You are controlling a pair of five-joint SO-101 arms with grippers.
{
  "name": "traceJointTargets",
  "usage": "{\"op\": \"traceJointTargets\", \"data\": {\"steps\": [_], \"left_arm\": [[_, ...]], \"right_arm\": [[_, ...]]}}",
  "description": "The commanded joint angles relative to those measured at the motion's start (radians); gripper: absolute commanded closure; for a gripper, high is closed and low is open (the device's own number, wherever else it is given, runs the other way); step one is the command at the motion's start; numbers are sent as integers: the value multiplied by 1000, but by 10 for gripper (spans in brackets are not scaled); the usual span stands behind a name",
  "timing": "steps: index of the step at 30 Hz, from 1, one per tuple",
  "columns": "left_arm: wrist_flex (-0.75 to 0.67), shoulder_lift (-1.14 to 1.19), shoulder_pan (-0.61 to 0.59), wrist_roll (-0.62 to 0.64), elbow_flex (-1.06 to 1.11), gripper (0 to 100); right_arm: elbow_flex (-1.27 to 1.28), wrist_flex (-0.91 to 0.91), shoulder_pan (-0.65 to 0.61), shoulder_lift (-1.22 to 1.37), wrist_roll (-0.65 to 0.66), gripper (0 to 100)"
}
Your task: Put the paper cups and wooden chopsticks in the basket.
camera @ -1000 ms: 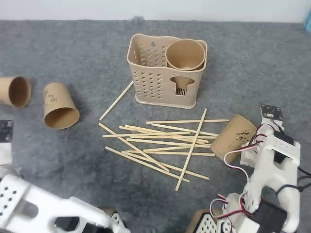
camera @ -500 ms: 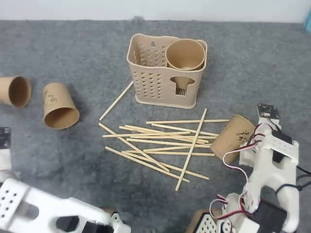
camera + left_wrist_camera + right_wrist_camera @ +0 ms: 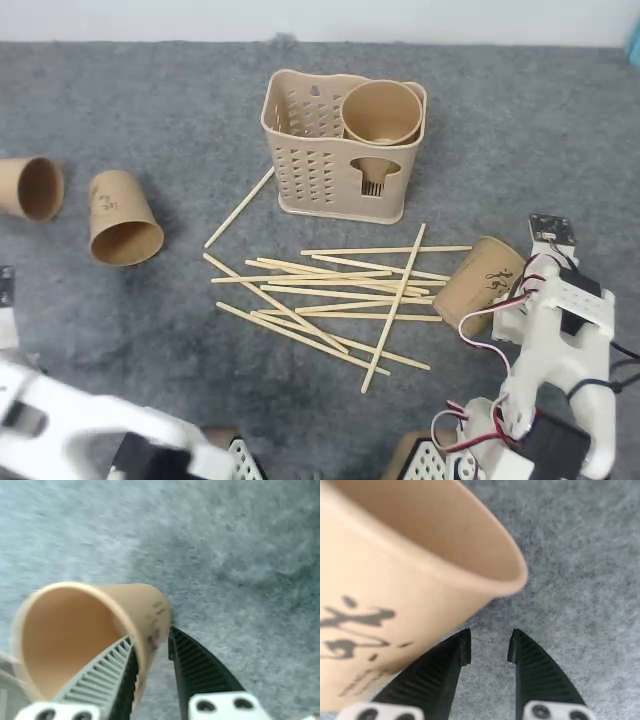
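Grey carpet (image 3: 150, 110) (fuzzy, mottled) runs back to a pale wall (image 3: 300, 18).

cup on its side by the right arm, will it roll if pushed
Probably: the paper cup lies on its side and tapers, so it may roll in a curve. Its thin wall likely dents under tight jaws.

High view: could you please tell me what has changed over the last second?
The left arm has slid lower and leftward, toward the picture's corner. The right arm edged slightly leftward, toward the nearby cup, then held. The basket, paper cups and chopsticks stayed put.
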Motion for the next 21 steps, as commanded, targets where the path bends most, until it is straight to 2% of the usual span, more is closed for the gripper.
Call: {"op": "traceJointTargets", "data": {"steps": [1,6,8,11,21], "left_arm": [[-25,155,2,12,-94,917],[-21,308,5,12,-179,928],[-21,336,5,12,-197,993],[-2,331,12,12,-206,988],[245,158,157,14,-348,988]], "right_arm": [[-2,-15,-12,-18,15,858],[-2,-15,-12,-18,15,858],[-2,-15,-12,-18,15,858],[-2,-15,-12,-18,15,858],[-2,-12,-7,-18,15,858]]}}
